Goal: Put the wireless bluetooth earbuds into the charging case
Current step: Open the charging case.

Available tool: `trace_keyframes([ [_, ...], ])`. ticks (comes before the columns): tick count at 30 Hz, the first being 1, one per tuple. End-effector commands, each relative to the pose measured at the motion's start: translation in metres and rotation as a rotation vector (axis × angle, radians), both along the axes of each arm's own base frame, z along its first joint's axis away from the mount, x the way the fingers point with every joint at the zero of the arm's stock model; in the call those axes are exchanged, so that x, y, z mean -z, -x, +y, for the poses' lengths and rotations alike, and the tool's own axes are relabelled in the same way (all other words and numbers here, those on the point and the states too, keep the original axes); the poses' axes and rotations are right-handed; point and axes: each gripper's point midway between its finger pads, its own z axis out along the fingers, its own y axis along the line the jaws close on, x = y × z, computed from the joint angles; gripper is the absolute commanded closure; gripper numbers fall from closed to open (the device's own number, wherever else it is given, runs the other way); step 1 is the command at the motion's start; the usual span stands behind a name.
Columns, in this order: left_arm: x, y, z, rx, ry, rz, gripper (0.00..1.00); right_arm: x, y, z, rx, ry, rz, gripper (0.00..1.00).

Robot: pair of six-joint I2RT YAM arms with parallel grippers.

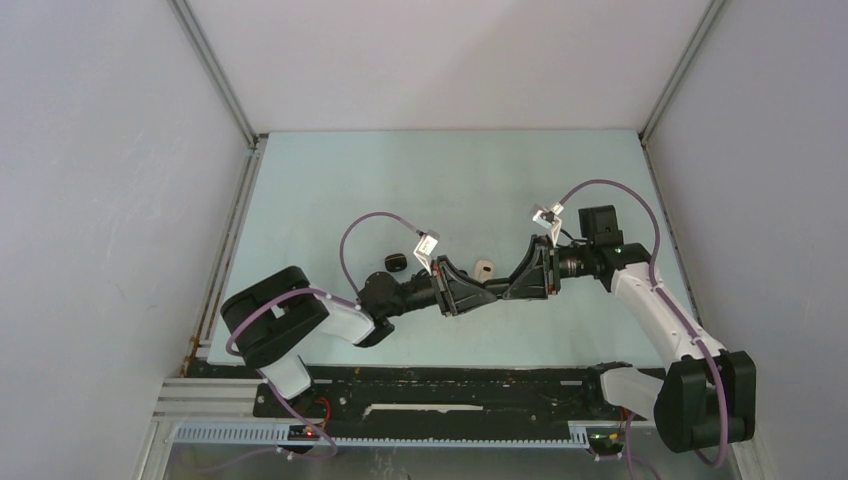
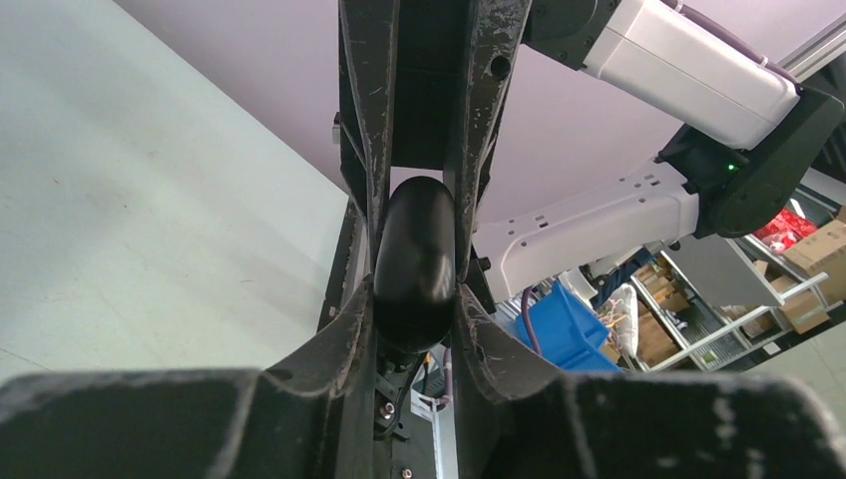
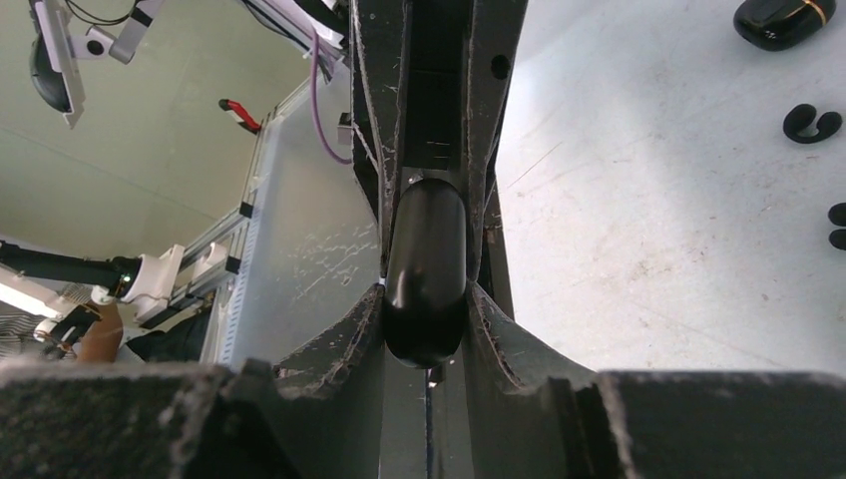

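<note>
A glossy black pebble-shaped charging case (image 2: 414, 259) is held in mid-air between both grippers, which meet tip to tip over the middle of the table. My left gripper (image 2: 416, 299) is shut on one end of it, and its fingers (image 1: 470, 293) reach in from the left. My right gripper (image 3: 426, 299) is shut on the other end of the same case (image 3: 426, 264), with its fingers (image 1: 525, 275) coming from the right. In the top view the fingers partly hide the held case. A curled black earbud (image 3: 810, 122) lies on the table, and a second earbud (image 3: 838, 213) shows at the frame edge.
Another black case (image 3: 783, 20) with a gold band lies on the table beyond the earbuds; it also shows behind the left arm as a black case (image 1: 396, 262). A whitish case (image 1: 484, 268) lies just behind the meeting grippers. Grey walls enclose the pale table (image 1: 330, 180) on three sides.
</note>
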Motion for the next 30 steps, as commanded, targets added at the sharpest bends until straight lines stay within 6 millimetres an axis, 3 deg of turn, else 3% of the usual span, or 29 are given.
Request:
trace_keyframes([
  [1, -0.021, 0.011, -0.001, 0.044, 0.058, -0.095, 0.77, 0.0, -0.002, 0.002, 0.005, 0.022, -0.093, 0.68],
  [4, -0.016, 0.016, 0.002, 0.048, 0.04, -0.173, 0.84, -0.001, -0.003, 0.0, 0.019, 0.041, -0.135, 0.51],
  [8, 0.003, 0.023, 0.009, 0.043, -0.013, -0.257, 0.88, 0.002, -0.002, -0.003, 0.028, 0.121, -0.253, 0.39],
  [12, 0.025, 0.028, 0.014, 0.025, -0.078, -0.317, 0.89, 0.017, -0.002, -0.005, 0.011, 0.27, -0.36, 0.39],
  [17, 0.049, 0.038, 0.012, 0.019, -0.186, -0.426, 0.9, 0.021, 0.009, -0.001, -0.071, 0.31, -0.43, 0.4],
  [21, 0.048, 0.046, 0.012, 0.027, -0.19, -0.485, 0.9, 0.028, 0.014, 0.004, -0.115, 0.339, -0.45, 0.4],
  [30, 0.047, 0.039, 0.019, -0.048, -0.204, -0.552, 0.91, 0.044, 0.031, 0.014, -0.213, 0.379, -0.412, 0.41],
])
